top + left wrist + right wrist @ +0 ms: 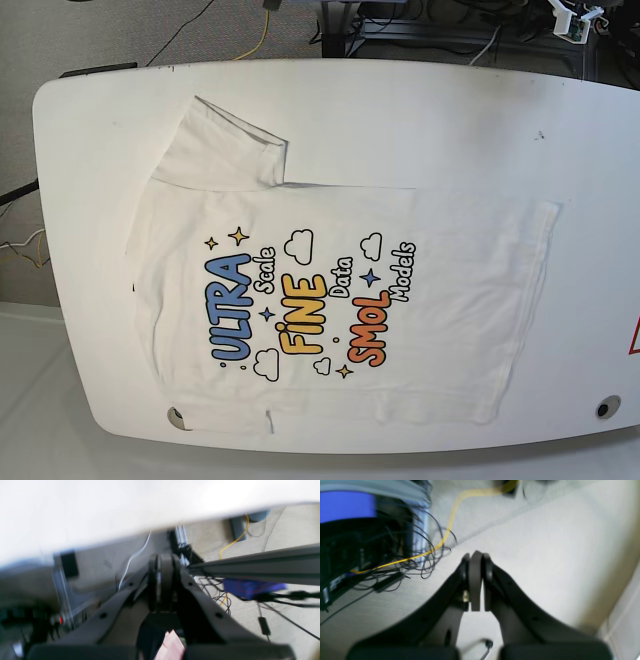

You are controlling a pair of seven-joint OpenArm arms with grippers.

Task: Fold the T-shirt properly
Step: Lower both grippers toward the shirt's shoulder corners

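Base view shows 1 white short-sleeved cotton T-shirt (340,300) spread flat, print up, on the white rounded table (470,120), 1 sleeve pointing to the far left corner. Only part of one arm appears there. Wrist views show 2 grippers off the table, over carpet: right gripper (477,583) pressed together, empty; left gripper (163,585) likewise.

A robotics lab: aluminium framing (255,565) beside a white surface (480,120), tangled cables (430,555) (one yellow) on grey carpet (545,542) beneath it.
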